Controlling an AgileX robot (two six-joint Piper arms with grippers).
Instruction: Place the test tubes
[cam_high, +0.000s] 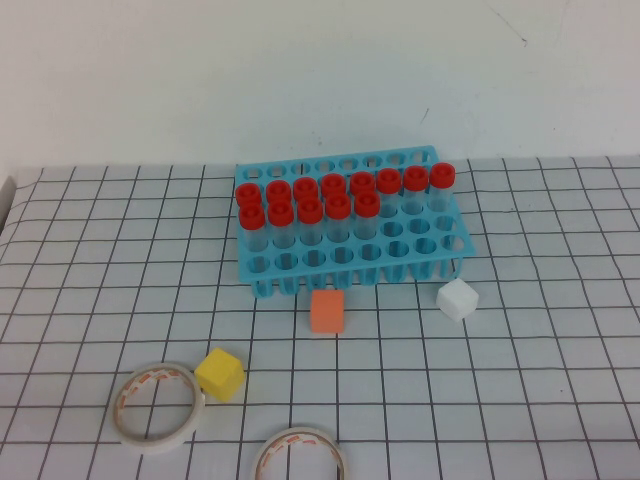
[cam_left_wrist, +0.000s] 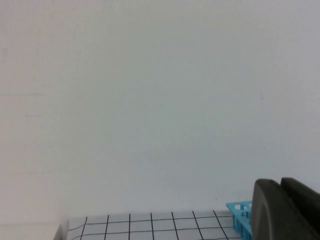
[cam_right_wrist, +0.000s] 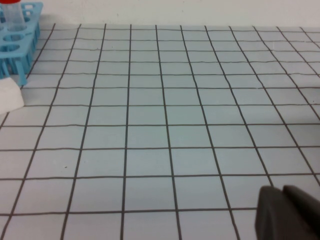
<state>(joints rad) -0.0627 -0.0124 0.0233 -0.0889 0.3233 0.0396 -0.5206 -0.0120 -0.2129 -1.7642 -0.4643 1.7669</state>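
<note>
I see thirteen red-capped clear test tubes (cam_high: 310, 210), all upright in the blue plastic rack (cam_high: 350, 262) at 12 o'clock on the white gridded desk (cam_high: 540, 330). Eight fill the rear occupied row and five fill the next row from its 9 o'clock end. The wells hold each tube vertical, so none can roll. I find no loose tube on the desk.

Neither arm appears in the high view. The left claw (cam_left_wrist: 281, 205) is clenched on nothing and is aimed at the back wall, with a corner of the rack just beside it in its own view. The right claw (cam_right_wrist: 283, 210) is also clenched and empty, low over bare grid at about 4 o'clock from the rack.

An orange cube (cam_high: 327, 311) sits at 6 o'clock from the rack and a white cube (cam_high: 457, 299) at 5 o'clock. A yellow cube (cam_high: 220, 373) and two rolls of tape (cam_high: 155, 404) lie toward 7 o'clock.

I judge both arms parked clear so that the rack is unobstructed.
</note>
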